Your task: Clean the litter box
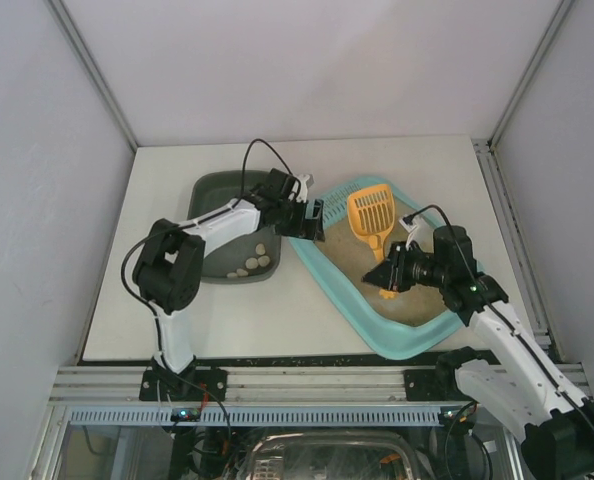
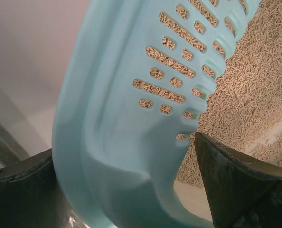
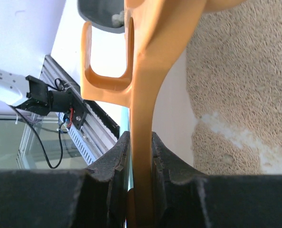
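Observation:
The light-teal litter box (image 1: 337,285) lies at an angle right of centre, with beige litter (image 1: 417,300) inside. My left gripper (image 1: 312,220) sits at its far-left corner. In the left wrist view the perforated rim (image 2: 131,95) fills the space between the two dark fingers (image 2: 236,185), and my left gripper (image 2: 124,147) is open around it. My right gripper (image 1: 392,272) is shut on the handle of an orange slotted scoop (image 1: 370,210), whose head rests over the litter. In the right wrist view my right gripper (image 3: 140,142) clamps the orange handle (image 3: 145,85).
A dark grey-green tub (image 1: 212,195) stands left of the litter box, under my left arm, holding several white lumps (image 1: 255,262). Its corner shows in the right wrist view (image 3: 100,14). White walls enclose the table on three sides. An aluminium rail (image 1: 307,380) runs along the near edge.

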Motion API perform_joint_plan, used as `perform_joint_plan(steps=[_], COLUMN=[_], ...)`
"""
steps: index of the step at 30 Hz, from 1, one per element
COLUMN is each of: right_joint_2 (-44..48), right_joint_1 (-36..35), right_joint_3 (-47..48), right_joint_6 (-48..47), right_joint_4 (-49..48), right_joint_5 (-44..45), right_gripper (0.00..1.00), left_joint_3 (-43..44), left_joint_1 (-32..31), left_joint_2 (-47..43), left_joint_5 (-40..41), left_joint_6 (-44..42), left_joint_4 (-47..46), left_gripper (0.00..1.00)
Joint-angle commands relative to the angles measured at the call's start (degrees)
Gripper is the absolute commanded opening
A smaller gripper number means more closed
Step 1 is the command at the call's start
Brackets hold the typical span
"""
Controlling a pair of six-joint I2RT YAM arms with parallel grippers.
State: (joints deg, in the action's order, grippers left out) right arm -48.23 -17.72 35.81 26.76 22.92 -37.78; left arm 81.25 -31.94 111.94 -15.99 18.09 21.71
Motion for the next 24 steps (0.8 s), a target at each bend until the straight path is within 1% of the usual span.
perform_joint_plan(steps=[1,4,7,9,12,14,19,24], right_joint_2=[4.89,8.61,14.66,16.57,11.26,10.03,8.16,5.08], right_joint_1=[-0.91,-0.65,1.67,2.46,0.69,0.60,4.09,4.93], right_joint_3=[-1.43,-4.98,-8.50,-8.08,-4.02,-2.07,0.52,2.21], right_joint_6=[-3.27,-2.51,-0.77,-0.76,-1.20,0.35,4.62,6.80], right_joint_4=[-7.79,-12.72,-18.75,-19.83,-16.62,-16.96,-19.05,-20.57], right_joint_5=[-3.77,-3.96,-4.29,-4.31,-7.41,-7.97,-9.12,-9.10], right_gripper=[0.00,0.00,0.00,0.00,0.00,0.00,0.00,0.00], left_joint_3=[-5.84,-6.73,-4.61,-2.81,0.64,3.70,11.68,17.49], left_joint_1=[-1.84,-1.83,-1.85,-1.81,-1.66,-1.43,-0.15,1.01], left_joint_2=[-5.65,-7.12,-6.42,-5.56,-4.13,-2.91,-0.24,1.77], left_joint_5=[-2.33,-3.64,-5.62,-7.12,-9.47,-10.78,-13.80,-14.88], left_joint_6=[-1.72,-0.90,-0.95,-0.94,-0.40,-0.10,-0.69,-1.46], left_joint_4=[1.33,0.57,2.25,3.49,5.31,7.10,11.62,16.93], left_gripper=[0.98,0.98,0.98,0.98,0.98,0.98,0.99,0.99])
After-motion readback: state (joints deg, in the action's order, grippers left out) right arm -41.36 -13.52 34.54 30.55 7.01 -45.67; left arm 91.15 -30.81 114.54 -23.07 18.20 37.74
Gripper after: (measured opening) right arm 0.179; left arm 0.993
